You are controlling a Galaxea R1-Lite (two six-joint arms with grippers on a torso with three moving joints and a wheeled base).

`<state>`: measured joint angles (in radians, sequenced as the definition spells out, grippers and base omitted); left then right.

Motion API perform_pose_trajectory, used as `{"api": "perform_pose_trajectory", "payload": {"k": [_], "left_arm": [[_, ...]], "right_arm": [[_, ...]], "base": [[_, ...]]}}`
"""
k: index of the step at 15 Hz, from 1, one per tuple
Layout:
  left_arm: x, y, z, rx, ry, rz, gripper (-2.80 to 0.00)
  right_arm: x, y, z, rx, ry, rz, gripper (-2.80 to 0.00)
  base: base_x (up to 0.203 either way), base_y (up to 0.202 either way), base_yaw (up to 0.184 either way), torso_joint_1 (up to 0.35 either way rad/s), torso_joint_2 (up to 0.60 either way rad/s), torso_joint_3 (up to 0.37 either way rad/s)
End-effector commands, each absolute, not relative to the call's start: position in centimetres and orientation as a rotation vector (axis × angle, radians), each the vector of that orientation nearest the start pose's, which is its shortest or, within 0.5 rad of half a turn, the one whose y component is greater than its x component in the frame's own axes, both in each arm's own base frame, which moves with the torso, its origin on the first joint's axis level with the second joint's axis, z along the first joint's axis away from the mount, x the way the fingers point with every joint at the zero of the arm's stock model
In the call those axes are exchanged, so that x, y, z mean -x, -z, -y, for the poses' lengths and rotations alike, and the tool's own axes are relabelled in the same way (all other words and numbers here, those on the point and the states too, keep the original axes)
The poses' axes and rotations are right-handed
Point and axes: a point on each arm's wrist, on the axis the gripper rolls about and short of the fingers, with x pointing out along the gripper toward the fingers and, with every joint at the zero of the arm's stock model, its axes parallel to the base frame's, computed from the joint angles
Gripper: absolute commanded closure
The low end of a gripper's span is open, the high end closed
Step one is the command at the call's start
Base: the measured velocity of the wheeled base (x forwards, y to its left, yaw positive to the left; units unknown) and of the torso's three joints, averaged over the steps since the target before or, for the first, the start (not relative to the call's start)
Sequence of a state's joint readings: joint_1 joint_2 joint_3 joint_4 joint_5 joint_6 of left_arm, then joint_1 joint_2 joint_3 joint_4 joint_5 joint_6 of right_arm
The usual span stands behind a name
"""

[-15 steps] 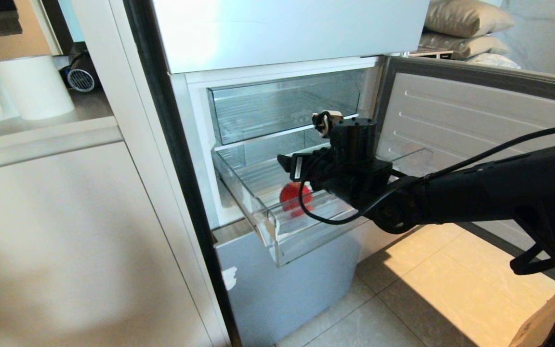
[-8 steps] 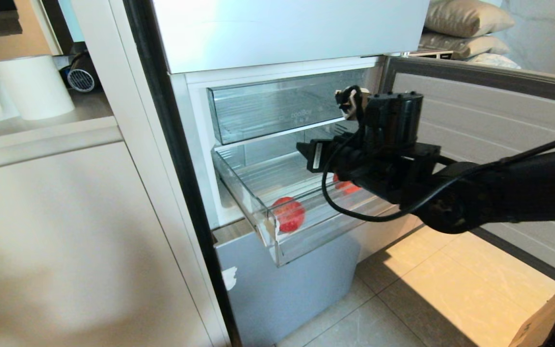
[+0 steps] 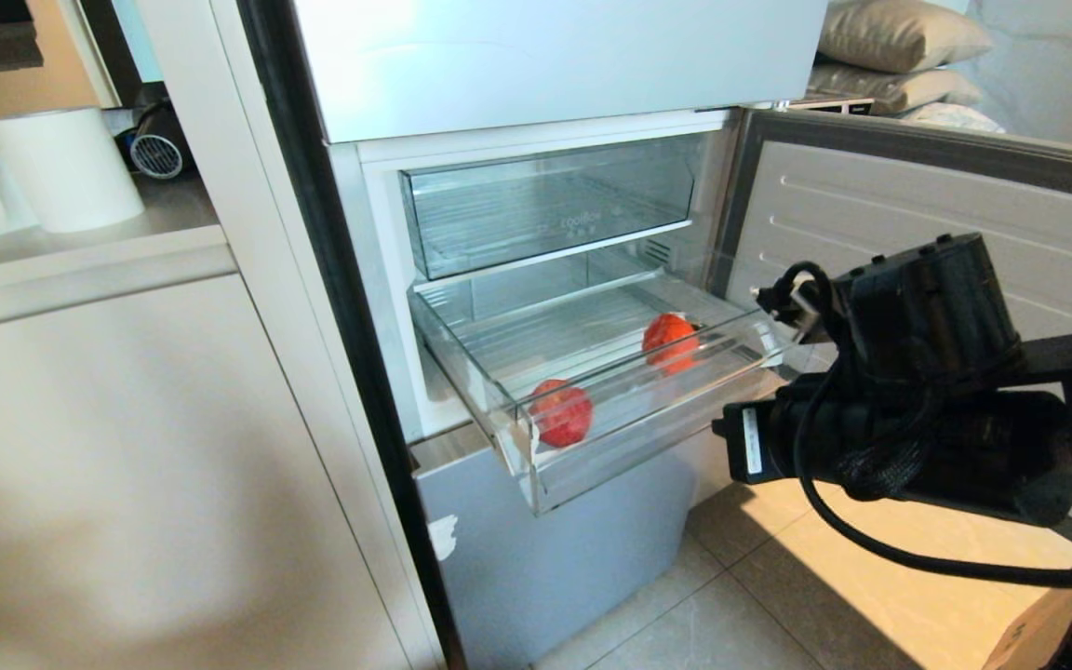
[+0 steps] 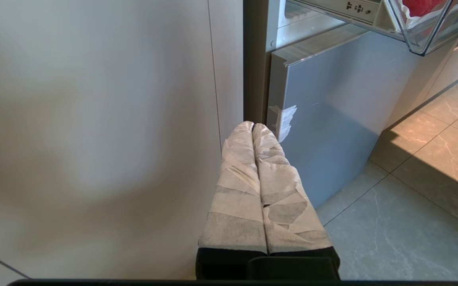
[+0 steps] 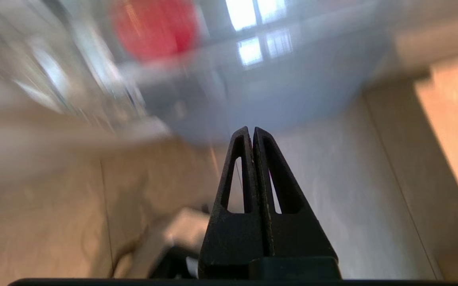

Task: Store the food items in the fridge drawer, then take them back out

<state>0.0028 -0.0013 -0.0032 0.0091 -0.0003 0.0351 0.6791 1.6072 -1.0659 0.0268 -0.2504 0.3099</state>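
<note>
Beside the fridge (image 3: 536, 65), two tomatoes (image 3: 561, 412) are left in the drawer (image 3: 610, 456) above the right gripper (image 5: 252, 133), pressed together, empty.

two red-orange food items (image 3: 562, 413), clear ribbed fridge drawer (image 3: 536, 465), black right end effector (image 5: 252, 133), beige floor tiles (image 3: 871, 549)

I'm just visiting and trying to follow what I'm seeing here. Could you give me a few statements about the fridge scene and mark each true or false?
1. Two food items lie in the pulled-out fridge drawer. True.
2. The right gripper holds one of them. False: it is shut on nothing, outside the drawer.
3. The upper drawer with lettering holds a red piece. False: nothing red shows in it.
4. The left gripper is shut, low beside the fridge. True.
</note>
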Motion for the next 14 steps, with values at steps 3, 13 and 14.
{"api": "perform_pose_trajectory", "payload": {"k": [3, 13, 14], "left_arm": [[2.3, -7.5, 0.0, -0.035, -0.002, -0.005, 0.0], [2.3, -7.5, 0.0, -0.035, -0.002, -0.005, 0.0], [2.3, -7.5, 0.0, -0.035, -0.003, -0.005, 0.0]], "right_arm": [[-26.1, -17.0, -20.4, -0.052, -0.316, -0.609, 0.0], [-37.3, -16.1, -29.2, -0.328, -0.283, 0.085, 0.0], [-36.2, -16.2, -28.7, -0.312, -0.28, 0.064, 0.0]], "base": [[0.0, 0.0, 0.0, 0.0, 0.0, 0.0], [0.0, 0.0, 0.0, 0.0, 0.0, 0.0], [0.0, 0.0, 0.0, 0.0, 0.0, 0.0]]}}
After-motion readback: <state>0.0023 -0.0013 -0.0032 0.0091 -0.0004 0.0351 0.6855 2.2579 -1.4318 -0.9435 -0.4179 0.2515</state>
